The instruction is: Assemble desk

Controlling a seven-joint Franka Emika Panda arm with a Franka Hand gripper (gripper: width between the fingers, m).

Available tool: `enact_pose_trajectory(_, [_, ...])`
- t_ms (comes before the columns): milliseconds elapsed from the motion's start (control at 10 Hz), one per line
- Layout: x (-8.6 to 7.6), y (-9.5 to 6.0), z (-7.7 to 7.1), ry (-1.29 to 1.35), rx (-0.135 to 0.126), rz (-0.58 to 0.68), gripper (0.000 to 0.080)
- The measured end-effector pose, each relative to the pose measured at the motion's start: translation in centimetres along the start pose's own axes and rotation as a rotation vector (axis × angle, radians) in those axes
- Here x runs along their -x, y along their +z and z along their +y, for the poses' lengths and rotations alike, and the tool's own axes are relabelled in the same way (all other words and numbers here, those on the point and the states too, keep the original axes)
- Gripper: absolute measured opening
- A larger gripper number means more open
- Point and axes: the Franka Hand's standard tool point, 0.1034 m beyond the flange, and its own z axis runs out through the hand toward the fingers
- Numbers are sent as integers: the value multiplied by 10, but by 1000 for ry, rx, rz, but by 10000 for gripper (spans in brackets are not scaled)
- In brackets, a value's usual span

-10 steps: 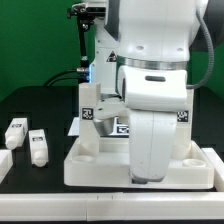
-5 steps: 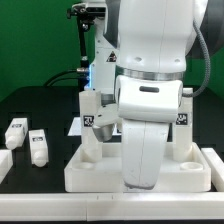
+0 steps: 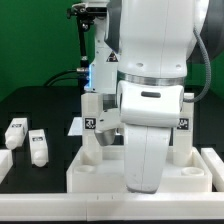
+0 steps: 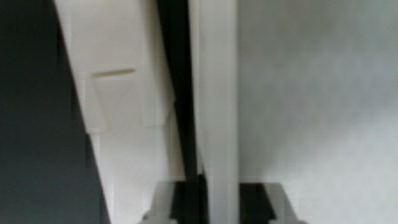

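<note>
Sliding the desk top up to the front rail seems the step in hand: the hand [image 4: 214, 206] is closed, its hold hidden, above the desk top [image 3: 95, 178] lying on the tabletop [image 3: 45, 180]. Pull it level toward the front, without tilting. Two upright legs [image 3: 90, 125] stand on it farther back, and loose leg blocks [image 3: 38, 146] lie at the exterior view's left.

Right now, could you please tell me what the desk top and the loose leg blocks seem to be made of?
Desk top: probably matte white plastic, judging by its smooth, thick rim. Loose leg blocks: seemingly the same opaque white plastic, smooth and uniform.
</note>
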Motion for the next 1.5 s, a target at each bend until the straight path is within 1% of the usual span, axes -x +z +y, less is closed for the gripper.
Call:
enact_pose_trajectory(100, [-8,-1,0,-5,1,-2,54])
enact_pose_trajectory(200, [-18,-1,1,-2,14,2,54])
enact_pose_trajectory(300, [-22,-1,3,-29,40,-14,54])
enact_pose_trajectory(400, [-22,-1,3,-36,46,-33,54])
enact_pose_trajectory(800, [-20,-2,3,-41,46,-39,55])
enact_pose_trajectory(900, [-19,-4,5,-28,44,-40,221])
enact_pose_trajectory(1000, [-17,-22,10,2,40,-45,404])
enact_pose_trajectory(1100, [-10,-39,15,11,50,-46,540])
enact_pose_trajectory(1200, [-1,-51,19,76,67,-42,540])
enact_pose_trajectory(1300, [4,-51,21,230,75,-38,627])
enact_pose_trajectory(1400, [3,-48,19,251,72,-40,643])
enact_pose_trajectory(1500, [2,-47,19,342,73,-35,643])
